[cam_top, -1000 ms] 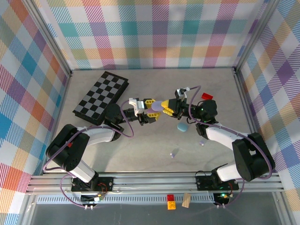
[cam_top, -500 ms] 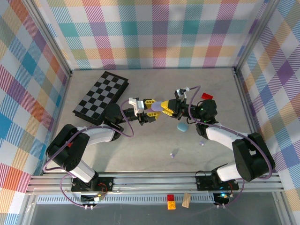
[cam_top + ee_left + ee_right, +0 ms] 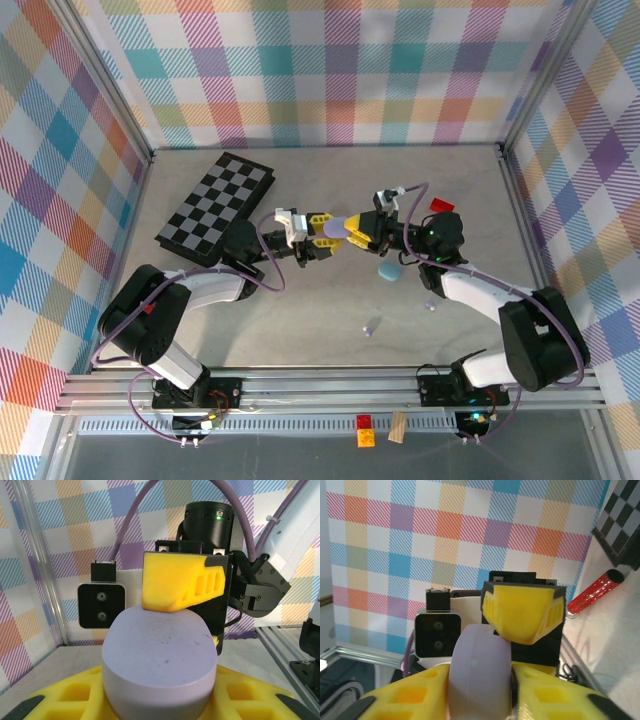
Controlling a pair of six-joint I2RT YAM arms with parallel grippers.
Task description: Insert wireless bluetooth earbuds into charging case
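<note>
Left gripper (image 3: 318, 226) jaws have tightened and are now clenched on the lavender case (image 3: 329, 229), held in mid-air. Right gripper (image 3: 352, 233) jaws flank the same case and seem to be easing; can't tell if they grip. Likely a handover. Lavender earbud (image 3: 370, 327) lies loose on the pale worktop (image 3: 300, 330), not yet inserted. Plaid walls (image 3: 350, 70) all round.

Tally by kind
One lavender pebble-shaped plastic case (image 3: 328, 228); one light blue pebble-shaped case (image 3: 388, 271); two tiny lavender stemmed earbuds (image 3: 370, 327) (image 3: 430, 303) toward 5 o'clock; one black-and-grey chequered board (image 3: 215, 208) at 10 o'clock; one red glittery tube (image 3: 592, 592); one small red piece (image 3: 440, 205) at 2 o'clock; one red block (image 3: 365, 421), one yellow block (image 3: 365, 437) and one wooden block (image 3: 398, 427) at 6 o'clock.
</note>
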